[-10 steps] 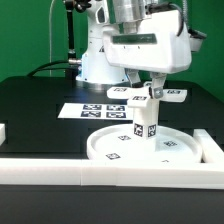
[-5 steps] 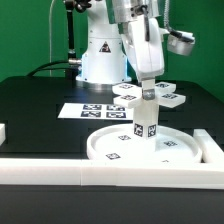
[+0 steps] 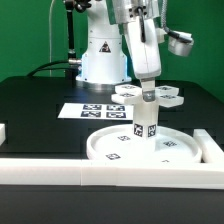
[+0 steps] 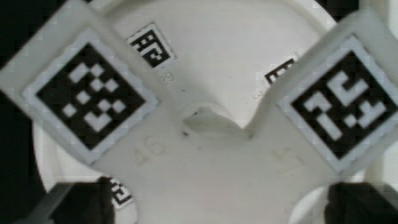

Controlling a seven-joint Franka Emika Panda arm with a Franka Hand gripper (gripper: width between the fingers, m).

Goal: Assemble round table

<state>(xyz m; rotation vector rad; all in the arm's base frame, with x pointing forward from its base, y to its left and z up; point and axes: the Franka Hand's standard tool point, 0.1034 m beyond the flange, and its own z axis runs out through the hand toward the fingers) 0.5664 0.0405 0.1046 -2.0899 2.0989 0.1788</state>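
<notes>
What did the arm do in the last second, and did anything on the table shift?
The end effector turned the cross-shaped piece on top of the post; its arms now point other ways. The wrist also swung round and now stands upright over the post. The post, the rimmed disc and the marker board stayed put.

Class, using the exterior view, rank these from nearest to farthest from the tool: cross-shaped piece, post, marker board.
1. cross-shaped piece, at the tool.
2. post, directly under it, standing on the disc.
3. marker board, toward the exterior view's left.
</notes>
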